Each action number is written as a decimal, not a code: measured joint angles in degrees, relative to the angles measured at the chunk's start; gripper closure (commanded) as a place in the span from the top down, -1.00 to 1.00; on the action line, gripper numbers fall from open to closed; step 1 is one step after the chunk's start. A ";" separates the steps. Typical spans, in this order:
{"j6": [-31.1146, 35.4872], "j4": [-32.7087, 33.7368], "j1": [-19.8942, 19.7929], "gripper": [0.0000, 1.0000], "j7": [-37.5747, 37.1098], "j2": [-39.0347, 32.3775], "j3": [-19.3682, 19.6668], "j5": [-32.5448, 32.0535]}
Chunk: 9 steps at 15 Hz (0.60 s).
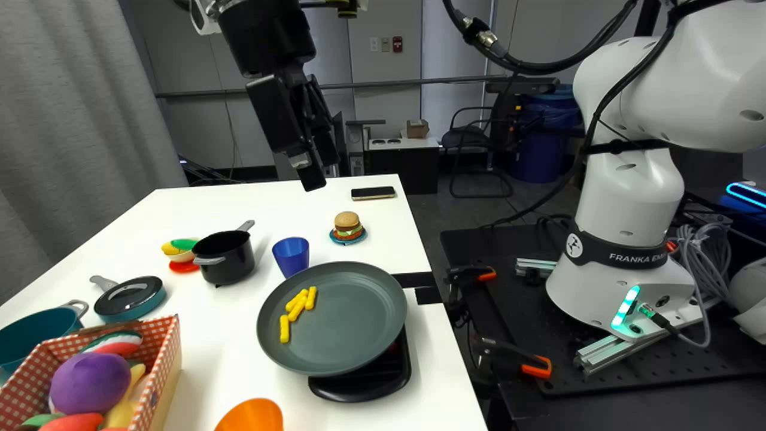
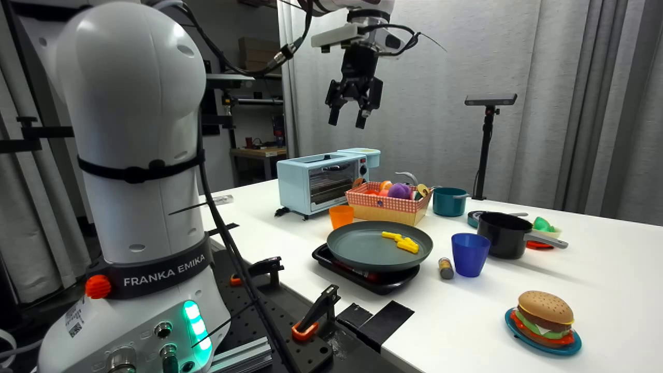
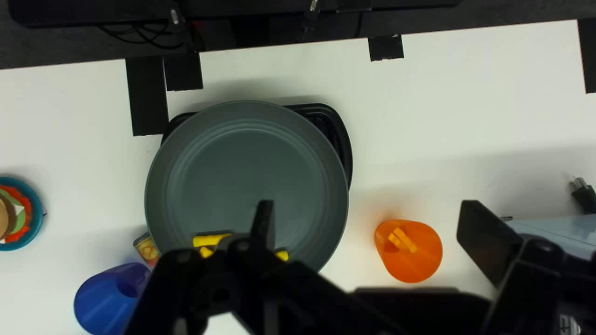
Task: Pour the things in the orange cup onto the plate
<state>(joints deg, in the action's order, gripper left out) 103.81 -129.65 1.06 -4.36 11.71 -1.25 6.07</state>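
well below the hand (image 2: 347, 121) stands the orange cup (image 2: 342, 216).

A blue cup (image 2: 469, 256) is flanked by a black pot (image 2: 500, 241) and small canister (image 2: 445, 269). A toy burger (image 2: 545, 317) is set near the cup, a checked basket (image 2: 384, 210) well apart from it.
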 measured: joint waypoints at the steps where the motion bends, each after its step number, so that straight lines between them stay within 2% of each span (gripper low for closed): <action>1: 0.06 0.16 0.00 1.00 0.06 -0.62 -0.09 -0.25; 9: 5.11 1.30 0.25 1.00 0.63 -7.61 -1.74 -4.29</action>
<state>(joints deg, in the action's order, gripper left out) 108.92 -128.35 1.31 -3.73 4.11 -2.98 1.78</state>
